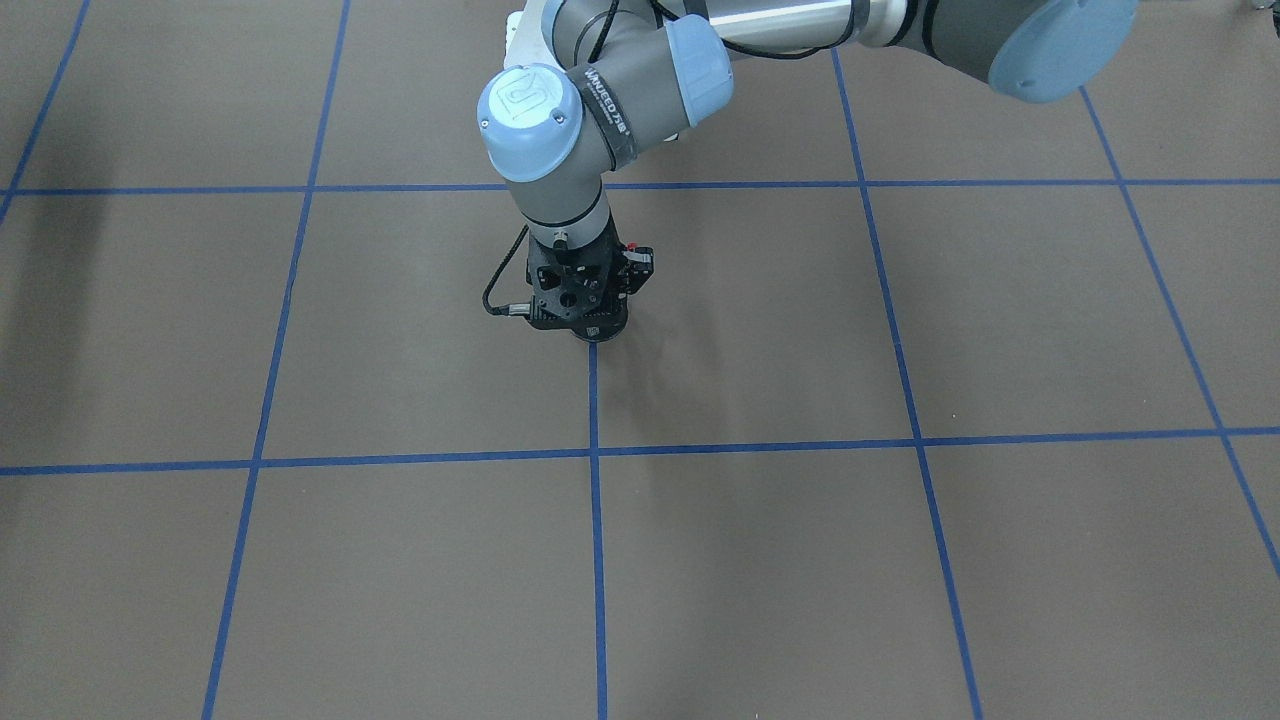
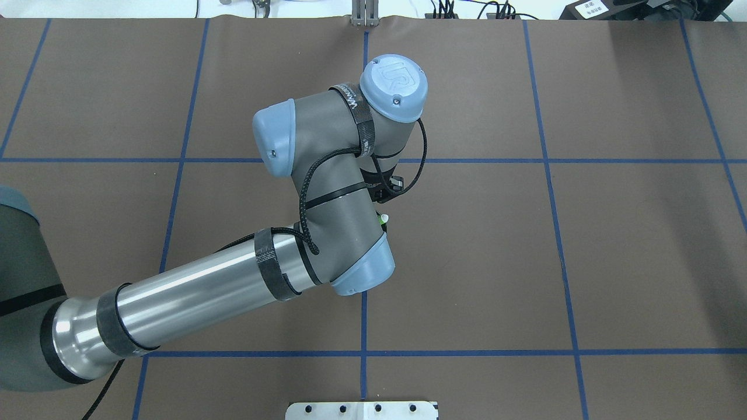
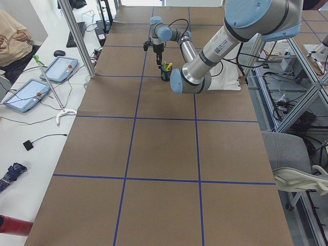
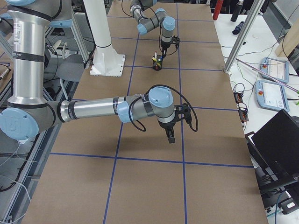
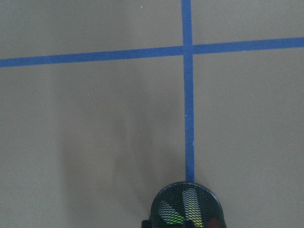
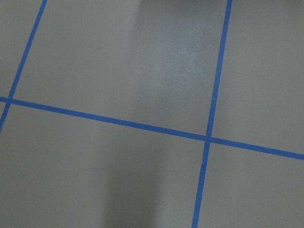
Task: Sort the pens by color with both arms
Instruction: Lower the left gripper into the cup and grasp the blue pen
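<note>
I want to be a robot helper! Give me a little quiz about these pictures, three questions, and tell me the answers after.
1. True or false: the pens lie scattered flat on the table.
2. Which gripper hangs over the black mesh cup? A) the left one B) the right one C) both
3. Fill in the missing word: the lines on the table are made of ____ tape.

Key
1. False. The pens stand together in the cup.
2. A. The left gripper is over the cup.
3. Blue.
</note>
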`<state>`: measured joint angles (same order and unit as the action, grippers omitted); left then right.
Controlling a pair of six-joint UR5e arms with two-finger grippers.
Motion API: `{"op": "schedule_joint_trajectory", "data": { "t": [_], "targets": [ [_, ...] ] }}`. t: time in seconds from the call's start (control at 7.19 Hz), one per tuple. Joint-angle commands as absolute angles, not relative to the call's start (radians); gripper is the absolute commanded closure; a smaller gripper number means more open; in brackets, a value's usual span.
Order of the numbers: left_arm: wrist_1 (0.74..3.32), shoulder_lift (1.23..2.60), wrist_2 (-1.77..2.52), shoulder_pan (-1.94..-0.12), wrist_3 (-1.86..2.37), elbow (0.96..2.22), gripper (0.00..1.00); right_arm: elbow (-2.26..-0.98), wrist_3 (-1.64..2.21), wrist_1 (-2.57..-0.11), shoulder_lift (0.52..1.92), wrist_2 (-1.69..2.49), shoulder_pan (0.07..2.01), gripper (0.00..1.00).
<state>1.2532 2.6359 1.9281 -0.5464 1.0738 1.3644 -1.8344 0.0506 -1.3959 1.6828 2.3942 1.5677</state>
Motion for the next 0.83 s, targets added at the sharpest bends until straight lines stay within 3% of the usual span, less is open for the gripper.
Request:
{"op": "schedule_joint_trajectory", "data": {
  "t": [0.0,0.14,0.56,0.7],
  "targets": [
    [1.253,2.634,1.928,-0.546,1.074,1.365,0.66,-1.833,0.051,-1.396,1.683,2.395,1.568,0.00],
    [1.253,2.634,1.928,-0.546,1.074,1.365,0.68,-1.835,0.051,-1.396,1.683,2.395,1.568,0.00],
    [1.246,2.629,1.927,-0.546,1.074,1.416,1.00,-1.835,0.052,-1.396,1.683,2.395,1.568,0.00],
    [1.244,2.599,1.927,-0.546,1.075,1.471,1.00,-1.835,0.052,-1.396,1.683,2.395,1.568,0.00]
  ]
}}
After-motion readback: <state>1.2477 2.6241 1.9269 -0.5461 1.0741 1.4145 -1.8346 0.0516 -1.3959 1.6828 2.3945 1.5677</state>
